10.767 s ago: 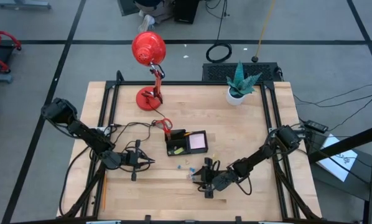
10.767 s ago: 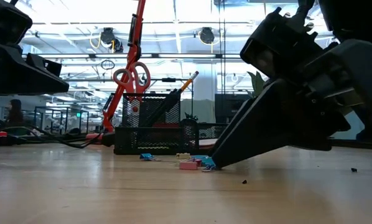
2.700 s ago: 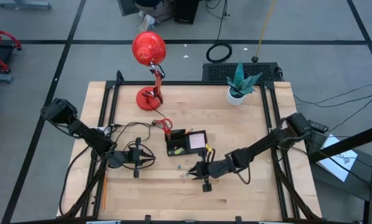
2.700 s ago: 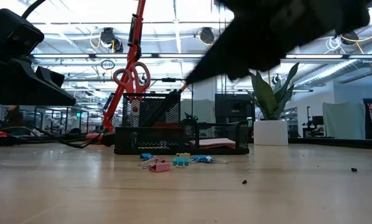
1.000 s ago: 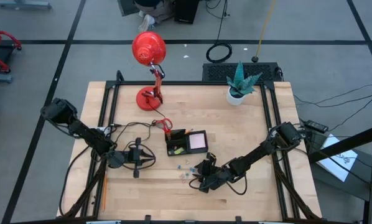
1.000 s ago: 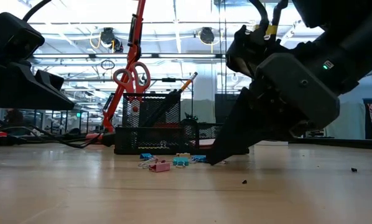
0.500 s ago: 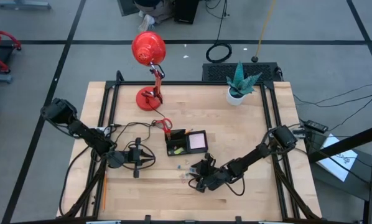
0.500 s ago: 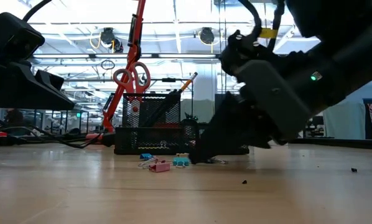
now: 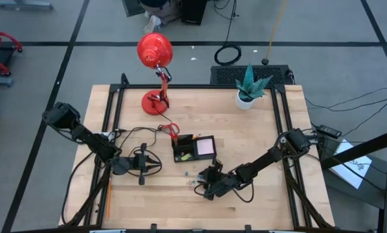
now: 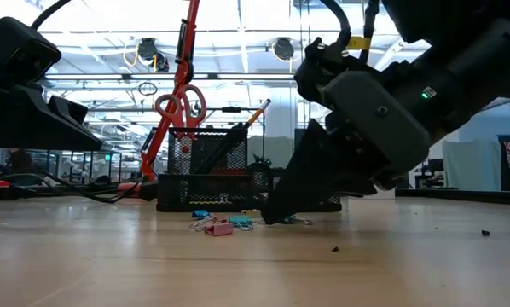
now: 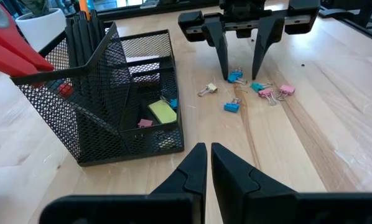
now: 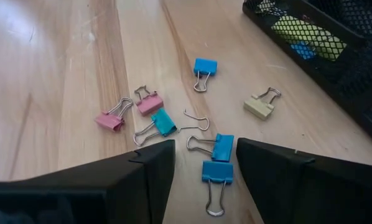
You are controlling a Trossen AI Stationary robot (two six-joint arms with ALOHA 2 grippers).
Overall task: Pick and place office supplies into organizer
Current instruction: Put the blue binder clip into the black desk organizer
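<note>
Beside the organizer (image 11: 111,93), your right gripper (image 11: 241,73) is now coming down, fingers spread, over the blue clips (image 12: 217,158) on the desk (image 9: 258,149), lining up another pick; left gripper (image 9: 156,167) is waiting, fingers together.

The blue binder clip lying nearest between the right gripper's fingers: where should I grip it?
Grip the blue binder clip across its flat blue body, from straight above. It lies flat on the wooden table, its wire loop trailing toward the open right gripper.

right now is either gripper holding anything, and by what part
Nothing is held. The right gripper is open over the binder clips; the left gripper is shut and empty.
</note>
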